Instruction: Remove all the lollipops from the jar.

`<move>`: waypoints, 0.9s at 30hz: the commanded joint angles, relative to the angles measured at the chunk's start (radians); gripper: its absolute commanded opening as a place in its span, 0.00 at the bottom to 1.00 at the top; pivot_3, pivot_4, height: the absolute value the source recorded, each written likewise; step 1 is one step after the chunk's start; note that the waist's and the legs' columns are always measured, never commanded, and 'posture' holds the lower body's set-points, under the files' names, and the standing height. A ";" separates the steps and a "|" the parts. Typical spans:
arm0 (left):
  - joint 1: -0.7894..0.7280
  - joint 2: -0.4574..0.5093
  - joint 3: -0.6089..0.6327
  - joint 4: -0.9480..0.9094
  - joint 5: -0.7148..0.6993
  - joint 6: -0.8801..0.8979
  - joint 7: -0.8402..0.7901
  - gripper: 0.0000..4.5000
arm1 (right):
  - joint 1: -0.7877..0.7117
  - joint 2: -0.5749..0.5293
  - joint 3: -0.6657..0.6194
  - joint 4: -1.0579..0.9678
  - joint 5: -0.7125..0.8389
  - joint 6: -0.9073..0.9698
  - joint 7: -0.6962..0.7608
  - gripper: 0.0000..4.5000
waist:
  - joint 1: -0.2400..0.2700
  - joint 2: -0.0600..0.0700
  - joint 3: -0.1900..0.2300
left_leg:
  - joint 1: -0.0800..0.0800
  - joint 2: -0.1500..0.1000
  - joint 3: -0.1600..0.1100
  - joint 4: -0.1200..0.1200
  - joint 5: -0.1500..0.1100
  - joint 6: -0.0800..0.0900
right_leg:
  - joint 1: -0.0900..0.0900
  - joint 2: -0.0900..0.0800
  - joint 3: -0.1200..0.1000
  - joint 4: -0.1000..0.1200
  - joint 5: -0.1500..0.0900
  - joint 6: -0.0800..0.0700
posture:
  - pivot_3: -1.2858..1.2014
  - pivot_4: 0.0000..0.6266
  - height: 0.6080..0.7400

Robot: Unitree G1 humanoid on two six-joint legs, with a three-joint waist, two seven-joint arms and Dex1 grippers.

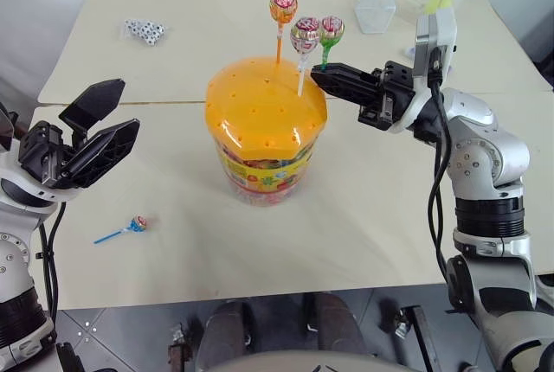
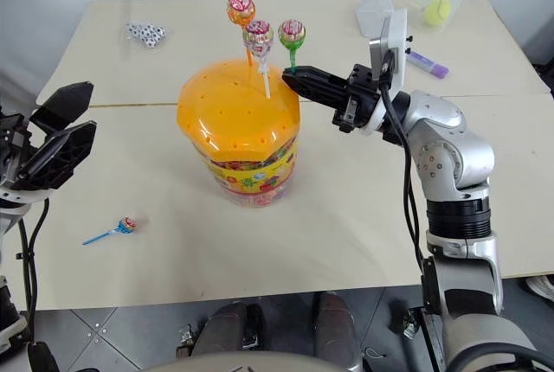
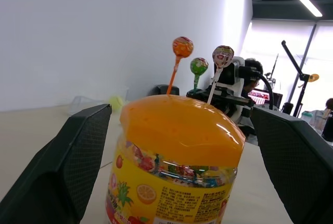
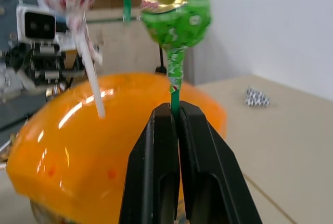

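Pinched hard between the pressed-together black fingers of the right gripper (image 4: pixel 175 114): the thin green stick of the green-wrapped round lollipop (image 1: pixel 331 30), just above the dotted orange domed lid of the large clear plastic jar (image 1: pixel 264 130), at about two o'clock on that lid. Spread wide at nine o'clock from the jar, well apart from it and holding nothing: the left gripper (image 1: pixel 91 134). Still planted in the lid holes: the pink-silver lollipop on a white stick (image 1: pixel 305 36) just beside the green one, and the orange-pink lollipop on an orange stick (image 1: pixel 283 5) behind it at twelve o'clock. Already lying free on the pale wooden table (image 1: pixel 363 225) at about eight o'clock: the blue-stick lollipop (image 1: pixel 130 227). Likely trouble: a sideways or slanted pull binding the stick in its hole, bending it, or dragging the unheld jar over; also a brush against the neighbouring white stick. Safer judged straight up along the stick. Plenty of bare tabletop at three to five o'clock for setting down; near edge at six o'clock close enough to lose a rolling candy. At one o'clock, a small clear plastic container (image 1: pixel 376 9).
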 commanded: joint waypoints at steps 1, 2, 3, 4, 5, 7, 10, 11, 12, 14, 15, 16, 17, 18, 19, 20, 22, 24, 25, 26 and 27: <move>-0.021 -0.008 0.004 -0.011 -0.041 -0.018 -0.037 1.00 | -0.045 0.007 -0.127 0.047 0.040 -0.090 -0.003 0.01 | 0.000 0.000 0.000 | 0.000 0.000 0.000 0.000 0.000 0.000 | 0.000 0.000 0.000 0.000 0.000 0.000 | 0.52 0.24 1.00; -0.022 -0.003 -0.005 -0.006 -0.038 -0.014 -0.058 1.00 | -0.054 0.000 -0.160 0.058 0.056 -0.100 -0.004 0.01 | 0.001 0.000 0.000 | 0.000 0.000 0.000 0.000 0.000 0.000 | 0.000 0.000 0.000 0.000 0.000 0.000 | 0.52 0.24 1.00; -0.018 0.004 -0.017 -0.004 -0.028 -0.010 -0.079 1.00 | -0.062 -0.016 -0.190 0.071 0.068 -0.101 -0.003 0.01 | 0.003 0.000 0.000 | 0.000 0.000 0.000 0.000 0.000 0.000 | 0.000 0.000 0.000 -0.001 0.000 0.000 | 0.52 0.24 1.00; -0.013 0.013 -0.033 -0.005 -0.007 -0.013 -0.099 1.00 | -0.064 -0.044 -0.209 0.083 0.067 -0.093 -0.002 0.01 | 0.004 0.000 0.000 | 0.000 0.000 0.000 0.000 0.000 0.000 | 0.000 0.000 0.000 0.000 0.000 0.000 | 0.52 0.24 1.00; -0.010 0.017 -0.042 -0.006 0.009 -0.019 -0.112 1.00 | -0.065 -0.063 -0.219 0.093 0.061 -0.088 0.000 0.01 | 0.004 0.000 0.000 | -0.001 -0.001 0.000 0.000 0.000 0.000 | 0.000 0.000 0.000 -0.001 0.000 0.000 | 0.52 0.24 1.00; 0.012 0.049 -0.093 -0.013 0.107 -0.070 -0.182 1.00 | -0.027 -0.195 -0.177 0.124 -0.023 -0.048 0.058 0.01 | 0.004 0.000 0.000 | -0.001 0.000 0.000 0.000 0.000 0.000 | 0.000 0.000 0.000 -0.001 0.000 0.000 | 0.52 0.24 1.00; 0.044 0.087 -0.152 -0.010 0.228 -0.153 -0.276 1.00 | 0.107 -0.429 -0.053 0.179 -0.224 -0.071 0.158 0.01 | 0.007 0.000 0.000 | -0.001 -0.001 0.006 -0.001 -0.001 0.001 | 0.000 0.000 -0.002 -0.003 0.000 0.000 | 0.52 0.24 1.00; 0.053 0.093 -0.161 -0.006 0.246 -0.172 -0.297 1.00 | 0.155 -0.480 -0.028 0.201 -0.277 -0.106 0.179 0.01 | 0.008 0.000 0.000 | -0.001 0.000 0.007 -0.002 -0.002 0.001 | 0.001 0.001 -0.003 -0.004 0.000 0.000 | 0.52 0.24 1.00; 0.062 0.098 -0.167 -0.004 0.257 -0.182 -0.312 1.00 | 0.201 -0.515 -0.015 0.220 -0.314 -0.134 0.189 0.01 | 0.006 0.000 0.000 | -0.001 0.000 0.008 -0.002 -0.002 0.001 | 0.000 0.001 -0.002 -0.005 0.000 0.000 | 0.52 0.24 1.00; 0.077 0.106 -0.170 0.008 0.267 -0.188 -0.336 1.00 | 0.290 -0.556 0.017 0.258 -0.399 -0.214 0.192 0.01 | 0.003 0.000 0.000 | -0.001 0.000 0.011 -0.002 -0.002 0.001 | 0.000 0.001 -0.002 -0.007 0.000 0.000 | 0.52 0.24 1.00; 0.082 0.109 -0.171 0.015 0.276 -0.194 -0.346 1.00 | 0.335 -0.566 0.030 0.286 -0.437 -0.279 0.204 0.01 | 0.000 0.000 0.000 | -0.001 0.000 0.013 -0.002 -0.002 0.001 | 0.000 0.000 -0.002 -0.007 0.000 0.000 | 0.52 0.24 1.00; 0.083 0.109 -0.171 0.021 0.281 -0.199 -0.352 1.00 | 0.370 -0.569 0.038 0.314 -0.464 -0.337 0.218 0.01 | -0.003 0.000 0.000 | -0.001 0.001 0.015 -0.001 -0.002 0.001 | 0.000 0.000 -0.001 -0.007 0.000 0.000 | 0.52 0.24 1.00; 0.083 0.109 -0.170 0.026 0.285 -0.202 -0.356 1.00 | 0.388 -0.567 0.041 0.334 -0.478 -0.376 0.229 0.01 | -0.006 0.000 0.000 | 0.001 0.001 0.017 -0.001 -0.002 0.001 | 0.000 0.000 0.000 -0.007 0.000 0.000 | 0.52 0.24 1.00; 0.080 0.105 -0.168 0.028 0.286 -0.205 -0.355 1.00 | 0.400 -0.561 0.042 0.362 -0.494 -0.393 0.221 0.01 | -0.008 0.000 0.000 | 0.002 0.002 0.019 -0.001 -0.002 0.001 | 0.000 0.001 0.001 -0.007 0.000 0.000 | 0.52 0.24 1.00; 0.077 0.104 -0.167 0.031 0.286 -0.206 -0.356 1.00 | 0.405 -0.554 0.040 0.384 -0.506 -0.405 0.213 0.01 | -0.010 0.001 0.000 | 0.004 0.002 0.021 -0.001 -0.002 0.002 | 0.000 0.000 0.003 -0.006 -0.001 0.000 | 0.52 0.24 1.00; 0.076 0.102 -0.164 0.033 0.284 -0.204 -0.351 1.00 | 0.408 -0.546 0.035 0.402 -0.513 -0.413 0.201 0.06 | -0.012 0.001 0.000 | 0.005 0.002 0.022 -0.001 -0.002 0.002 | 0.000 0.000 0.005 -0.006 -0.001 0.000 | 0.52 0.24 1.00; 0.074 0.102 -0.159 0.035 0.276 -0.197 -0.345 1.00 | 0.412 -0.538 0.032 0.417 -0.501 -0.388 0.220 0.15 | -0.011 0.001 0.000 | 0.006 0.002 0.021 0.000 -0.001 0.002 | 0.000 0.000 0.007 -0.005 -0.001 0.000 | 0.52 0.24 1.00; 0.072 0.094 -0.145 0.033 0.258 -0.191 -0.332 1.00 | 0.412 -0.527 0.016 0.419 -0.475 -0.389 0.239 0.30 | -0.006 0.001 0.000 | 0.006 0.002 0.020 0.000 -0.002 0.002 | 0.000 0.000 0.007 -0.005 -0.001 0.000 | 0.52 0.24 1.00; 0.073 0.094 -0.136 0.032 0.246 -0.183 -0.323 1.00 | 0.410 -0.517 -0.011 0.405 -0.435 -0.399 0.267 0.36 | -0.004 0.001 0.000 | 0.006 0.002 0.020 0.000 -0.002 0.002 | 0.000 0.000 0.007 -0.004 -0.001 0.000 | 0.52 0.24 1.00; 0.074 0.094 -0.129 0.032 0.239 -0.178 -0.318 1.00 | 0.409 -0.509 -0.031 0.393 -0.405 -0.403 0.289 0.45 | -0.001 0.001 0.000 | 0.006 0.002 0.020 0.000 -0.002 0.002 | 0.000 0.000 0.007 -0.004 -0.001 0.000 | 0.52 0.24 1.00; 0.075 0.093 -0.120 0.032 0.229 -0.172 -0.310 1.00 | 0.409 -0.501 -0.056 0.365 -0.358 -0.392 0.325 0.53 | 0.000 0.001 0.001 | 0.005 0.002 0.020 0.000 -0.002 0.002 | 0.000 0.000 0.007 -0.004 -0.001 0.000 | 0.52 0.24 1.00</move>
